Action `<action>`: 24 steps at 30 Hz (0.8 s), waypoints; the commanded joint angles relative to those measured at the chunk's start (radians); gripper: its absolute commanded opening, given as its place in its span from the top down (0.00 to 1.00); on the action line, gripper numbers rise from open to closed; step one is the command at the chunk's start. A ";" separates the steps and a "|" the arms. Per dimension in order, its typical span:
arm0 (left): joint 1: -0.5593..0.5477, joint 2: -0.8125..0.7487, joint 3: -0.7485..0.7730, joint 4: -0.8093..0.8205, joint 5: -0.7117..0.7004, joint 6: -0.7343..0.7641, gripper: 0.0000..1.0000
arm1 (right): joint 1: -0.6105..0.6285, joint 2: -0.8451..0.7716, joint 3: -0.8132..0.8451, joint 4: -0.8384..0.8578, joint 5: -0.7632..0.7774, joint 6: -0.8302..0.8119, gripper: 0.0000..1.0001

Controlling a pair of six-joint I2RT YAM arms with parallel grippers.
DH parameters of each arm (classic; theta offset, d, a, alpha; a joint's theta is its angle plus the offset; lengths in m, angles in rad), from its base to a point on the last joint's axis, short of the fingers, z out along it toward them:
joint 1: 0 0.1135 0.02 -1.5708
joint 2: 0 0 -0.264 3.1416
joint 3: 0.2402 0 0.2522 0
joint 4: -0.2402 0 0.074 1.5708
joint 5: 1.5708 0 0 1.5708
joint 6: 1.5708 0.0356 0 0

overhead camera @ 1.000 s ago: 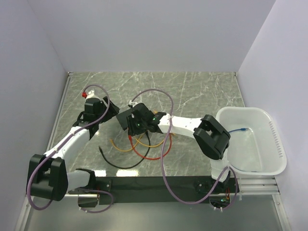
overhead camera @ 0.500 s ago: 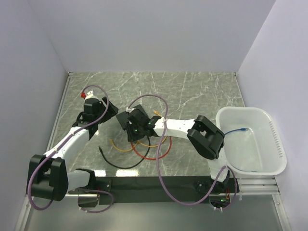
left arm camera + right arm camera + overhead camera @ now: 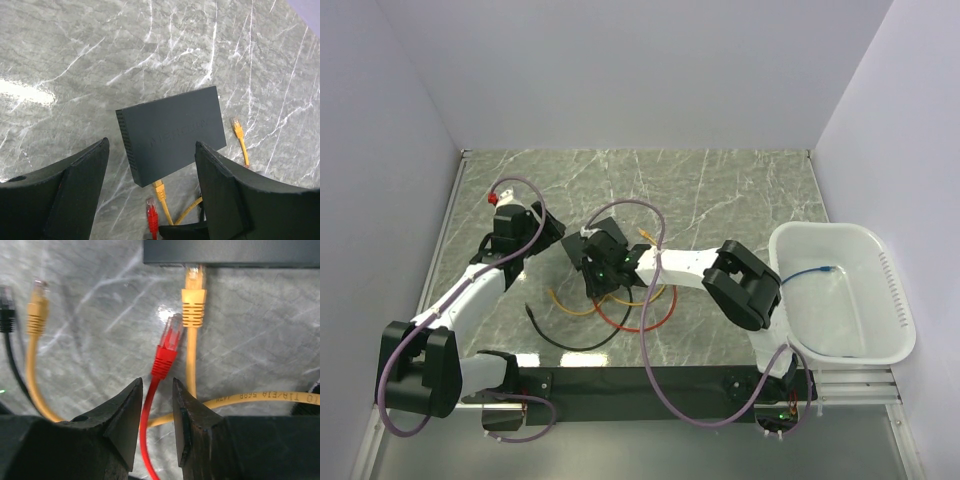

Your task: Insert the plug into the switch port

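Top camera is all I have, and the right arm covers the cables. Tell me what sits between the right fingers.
Observer: The red cable runs between the fingers of the right gripper, with a gap showing beside it.
Operator: Say where its plug points.
Observer: The red plug points at the switch, just short of it, beside a yellow plug that looks seated in a port.
Operator: Report the left gripper.
Observer: The left gripper is open, the switch lying on the table below its fingers, not clamped.
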 commanded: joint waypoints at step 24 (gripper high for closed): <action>-0.058 -0.019 -0.161 0.249 0.093 -0.209 0.28 | 0.039 -0.029 -0.005 0.022 0.028 -0.040 1.00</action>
